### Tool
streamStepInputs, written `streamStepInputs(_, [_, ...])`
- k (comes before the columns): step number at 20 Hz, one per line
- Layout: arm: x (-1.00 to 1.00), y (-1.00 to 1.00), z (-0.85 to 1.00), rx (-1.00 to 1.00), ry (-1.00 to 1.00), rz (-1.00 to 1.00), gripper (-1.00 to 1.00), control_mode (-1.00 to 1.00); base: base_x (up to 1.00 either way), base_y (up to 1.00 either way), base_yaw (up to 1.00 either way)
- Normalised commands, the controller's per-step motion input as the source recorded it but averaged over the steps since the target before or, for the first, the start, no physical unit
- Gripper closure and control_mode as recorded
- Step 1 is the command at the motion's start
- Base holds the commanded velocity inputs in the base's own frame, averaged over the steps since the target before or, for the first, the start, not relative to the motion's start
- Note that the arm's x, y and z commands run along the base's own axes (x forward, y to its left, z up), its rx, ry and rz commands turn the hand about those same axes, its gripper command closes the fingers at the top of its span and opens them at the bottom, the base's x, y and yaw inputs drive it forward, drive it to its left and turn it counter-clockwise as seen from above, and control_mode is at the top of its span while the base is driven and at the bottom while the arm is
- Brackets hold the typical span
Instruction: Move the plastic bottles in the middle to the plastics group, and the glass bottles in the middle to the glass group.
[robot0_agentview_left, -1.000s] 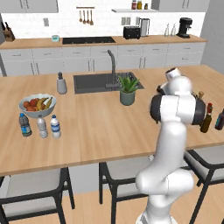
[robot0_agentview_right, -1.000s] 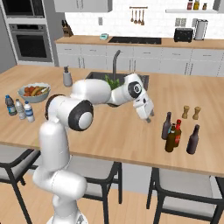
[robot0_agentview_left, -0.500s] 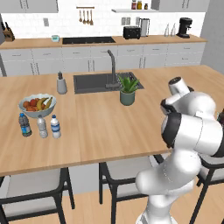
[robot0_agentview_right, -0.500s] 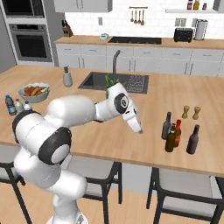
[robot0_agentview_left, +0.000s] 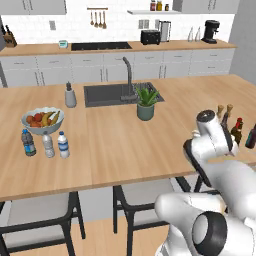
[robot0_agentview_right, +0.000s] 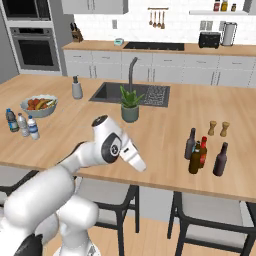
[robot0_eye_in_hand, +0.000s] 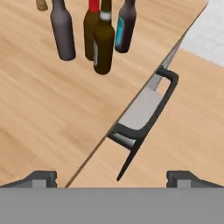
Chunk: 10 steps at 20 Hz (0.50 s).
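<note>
Four glass bottles (robot0_agentview_right: 202, 151) stood clustered at the counter's (robot0_agentview_right: 165, 150) right end, apparently sorted by material; the gripper (robot0_eye_in_hand: 111, 177) hung wide, holding nothing.

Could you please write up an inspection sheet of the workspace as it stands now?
Surface: wooden island counter, bare in the middle.
Job's things: three plastic bottles grouped by the fruit bowl; four glass bottles clustered at the other end, the red-capped bottle among them.
Clutter: potted plant, soap dispenser, two wooden shakers.
End effector: open, holding nothing, off the counter's edge, above a stool.
Cables: nothing seen.
Surroundings: sink, back counter with toaster.
</note>
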Motion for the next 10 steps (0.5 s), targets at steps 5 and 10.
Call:
streamStepInputs(5, [-0.88,0.63,0.03,0.0,0.0,0.31,-1.0,-1.0,0.0,0.0,0.0])
streamStepInputs(10, [-0.75,0.45,0.13,0.0,0.0,0.35,-1.0,-1.0,0.0,0.0,0.0])
